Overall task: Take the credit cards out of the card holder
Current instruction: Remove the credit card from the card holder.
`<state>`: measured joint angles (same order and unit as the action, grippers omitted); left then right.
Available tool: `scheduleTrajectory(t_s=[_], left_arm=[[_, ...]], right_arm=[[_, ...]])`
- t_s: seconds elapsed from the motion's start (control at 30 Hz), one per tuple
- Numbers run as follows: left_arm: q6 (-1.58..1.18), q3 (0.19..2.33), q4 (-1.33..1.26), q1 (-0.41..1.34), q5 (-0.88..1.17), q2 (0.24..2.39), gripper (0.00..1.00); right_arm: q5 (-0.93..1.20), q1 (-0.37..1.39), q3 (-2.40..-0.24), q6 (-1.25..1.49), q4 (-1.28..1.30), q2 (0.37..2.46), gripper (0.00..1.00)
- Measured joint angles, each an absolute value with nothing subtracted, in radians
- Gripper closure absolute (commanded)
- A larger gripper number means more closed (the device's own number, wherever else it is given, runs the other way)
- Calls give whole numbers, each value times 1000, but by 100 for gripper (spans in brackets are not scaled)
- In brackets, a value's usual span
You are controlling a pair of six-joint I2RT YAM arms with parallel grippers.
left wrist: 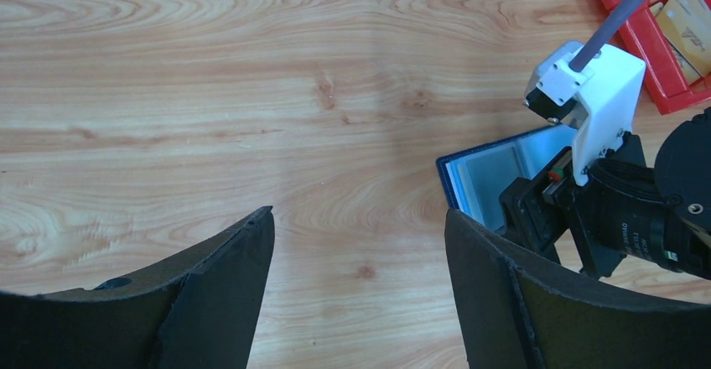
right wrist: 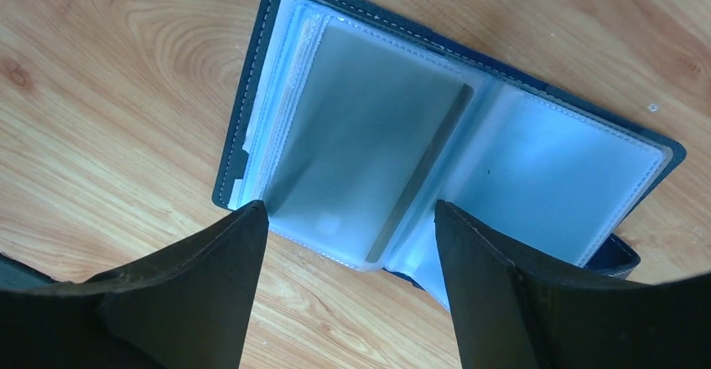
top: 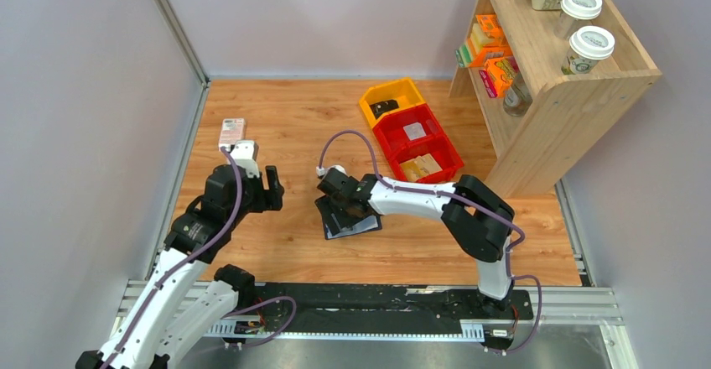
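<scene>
The card holder (top: 350,223) lies opened flat on the wooden table, navy cover down and pale clear pockets up (right wrist: 537,163). One of the credit cards (right wrist: 360,134), greyish, shows through the left pocket; any others are hidden. Just above the holder's near edge hovers my right gripper (right wrist: 350,210), open, its fingertips (right wrist: 251,218) astride that pocket and holding nothing. Left of the holder, my left gripper (left wrist: 359,218) is open over bare wood. The left wrist view catches the holder's corner (left wrist: 490,168) behind the right gripper (left wrist: 545,210).
A pink-white box (top: 231,132) lies at the far left of the table. A yellow bin (top: 391,99) and red bins (top: 417,142) stand at the back right, beside a wooden shelf (top: 578,92) carrying cups and boxes. Walls close in the table.
</scene>
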<state>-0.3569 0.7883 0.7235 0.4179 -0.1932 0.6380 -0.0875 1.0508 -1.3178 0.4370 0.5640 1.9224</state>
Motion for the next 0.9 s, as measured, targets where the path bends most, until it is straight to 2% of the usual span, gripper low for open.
scheduleTrajectory(t_s=[0.2, 0.47, 0.77, 0.83, 0.9], left_arm=[[-370, 786, 720, 418, -152, 671, 19], [-407, 757, 694, 418, -81, 710, 20], [-495, 678, 577, 418, 55, 773, 21], [-529, 645, 537, 418, 93, 799, 27], [-566, 611, 491, 418, 135, 838, 41]], right_arm=[[-93, 1051, -1332, 439, 569, 1941, 30], [-67, 1038, -1309, 440, 522, 1932, 57], [59, 982, -1198, 450, 377, 1882, 67], [90, 966, -1169, 457, 342, 1871, 67], [110, 953, -1152, 464, 320, 1865, 68]])
